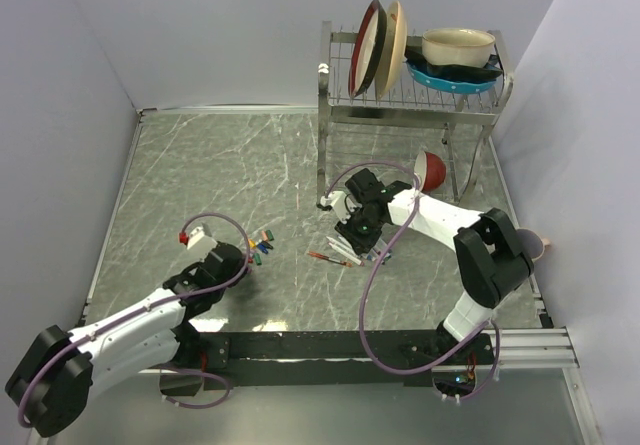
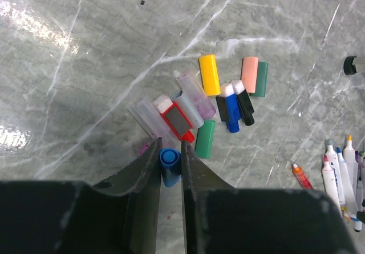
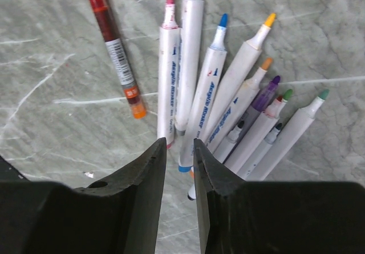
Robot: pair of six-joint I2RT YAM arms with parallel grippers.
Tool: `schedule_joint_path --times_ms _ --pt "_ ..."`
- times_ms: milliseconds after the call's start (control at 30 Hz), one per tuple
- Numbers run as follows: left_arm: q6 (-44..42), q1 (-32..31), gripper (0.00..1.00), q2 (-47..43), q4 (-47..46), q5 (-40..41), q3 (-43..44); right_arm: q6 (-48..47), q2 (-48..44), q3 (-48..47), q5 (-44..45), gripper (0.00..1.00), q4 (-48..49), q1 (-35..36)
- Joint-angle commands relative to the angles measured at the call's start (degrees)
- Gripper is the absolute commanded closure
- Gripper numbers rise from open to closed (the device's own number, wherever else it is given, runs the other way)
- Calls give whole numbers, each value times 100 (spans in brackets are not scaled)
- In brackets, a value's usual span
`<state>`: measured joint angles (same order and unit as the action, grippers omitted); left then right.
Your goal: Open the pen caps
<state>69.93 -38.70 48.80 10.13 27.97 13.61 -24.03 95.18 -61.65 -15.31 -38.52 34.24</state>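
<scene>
- Left arm, lower left of the top view: white shell links between black joints, with a bulky black shoulder.
- Right arm, right of centre: the same white links and chunky black joints.
- A thin purple cable loops loosely along each arm.
- Left gripper and right gripper: each has two dark, matte, wedge-shaped fingers with edges scuffed grey.
- Black base rail along the bottom.

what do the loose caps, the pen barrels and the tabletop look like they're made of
Caps: likely moulded plastic, smooth opaque colours, a few translucent. Pen barrels: glossy white plastic, printed lettering. Tabletop: glossy grey marble look, white veins; stone or laminate unclear.
</scene>
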Motion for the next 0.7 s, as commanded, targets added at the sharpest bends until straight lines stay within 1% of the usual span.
schedule_joint_path --times_ms 0,33,133,167,433,500,533,600,633,667 --pt "56 38 76 183 -161 -54 318 -146 -289 -190 -235 66 -112 -5" --pt "56 38 75 209 -152 -54 344 -146 -298 -198 -244 67 -129 -14" --pt "56 38 65 218 -117 -63 371 -181 -342 -190 -341 66 -138 4" --pt "56 38 61 175 -99 -63 371 -207 -359 -207 -384 66 -164 -5" --pt "-76 38 48 -335 147 -107 458 -505 -702 -207 -893 66 -313 -49" --pt "-303 38 39 -590 173 -186 485 -620 -921 -199 -1078 66 -366 -162" --pt "-392 46 31 -695 165 -282 511 -655 -1018 -199 -1271 66 -384 -233" --pt "-681 47 24 -1037 138 -379 546 -752 -1369 -164 -1439 65 -402 -495" --pt "-787 38 17 -1161 138 -423 608 -770 -1518 -146 -1544 65 -393 -610" --pt "-901 46 14 -1405 164 -502 643 -796 -1876 -85 -1745 65 -349 -742"
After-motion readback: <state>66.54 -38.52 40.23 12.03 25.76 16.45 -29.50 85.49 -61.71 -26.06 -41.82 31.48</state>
